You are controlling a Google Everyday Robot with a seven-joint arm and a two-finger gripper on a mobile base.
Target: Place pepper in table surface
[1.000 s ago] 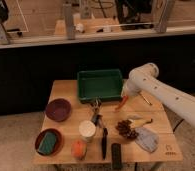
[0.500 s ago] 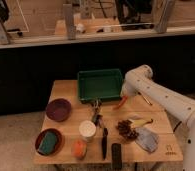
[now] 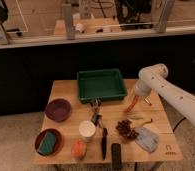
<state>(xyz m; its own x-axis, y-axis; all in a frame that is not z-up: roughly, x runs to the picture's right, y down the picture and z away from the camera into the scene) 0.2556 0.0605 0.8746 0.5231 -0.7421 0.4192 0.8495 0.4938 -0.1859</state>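
Since the frame half a second back, I saw the arm had shifted a little sideways, keeping the gripper beside the right rim of the green bin, over the bare right-hand part of the table surface. The pepper was below the gripper, tip pointing toward the front edge and a little to the left, its lower end either close above the wood or touching it; I could not tell which. The fingers were open above the pepper, and nothing seemed to touch them. To do this step well, I judged I should make sure the tip clearly rested on the table, keep clear of the bin's wall on the left and draw the open fingers away without touching the pepper, so the pepper would lie still rather than roll. The dark brown cluster and the yellow curved piece lay nearer the front edge, apart from the landing spot, so I saw room for the pepper there.
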